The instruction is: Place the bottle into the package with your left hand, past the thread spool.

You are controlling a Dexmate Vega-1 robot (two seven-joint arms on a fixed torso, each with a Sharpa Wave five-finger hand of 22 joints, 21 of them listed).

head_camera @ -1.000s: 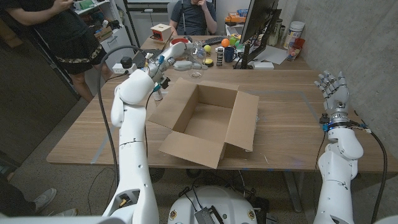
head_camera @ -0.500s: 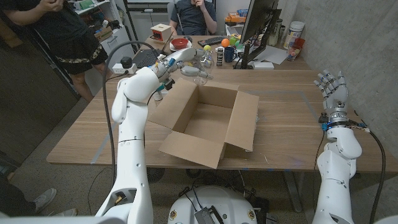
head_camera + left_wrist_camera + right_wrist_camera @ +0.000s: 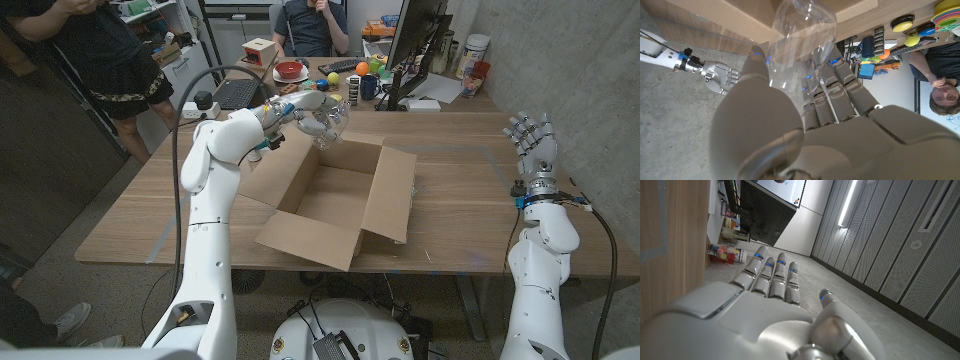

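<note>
A clear plastic bottle (image 3: 331,124) is held in my left hand (image 3: 308,110) in the air, just above the far edge of the open cardboard box (image 3: 338,196). In the left wrist view the fingers (image 3: 837,97) wrap the bottle (image 3: 799,37), with the box's cardboard (image 3: 715,15) beyond it. A small pale thing, perhaps the thread spool (image 3: 252,153), sits by the box's left flap, mostly hidden behind my left forearm. My right hand (image 3: 533,140) stands upright at the table's right edge, fingers spread and holding nothing; its straight fingers (image 3: 771,277) show in the right wrist view.
The far end of the table holds a monitor (image 3: 413,42), a dark mug (image 3: 368,87), a red bowl (image 3: 290,70), a keyboard (image 3: 235,93) and small coloured items. One person sits behind the table (image 3: 312,22); another stands at the far left (image 3: 95,50).
My left hand has carried the bottle to the right, from beyond the box's far left corner to above the box's far edge. The right hand has stayed put.
</note>
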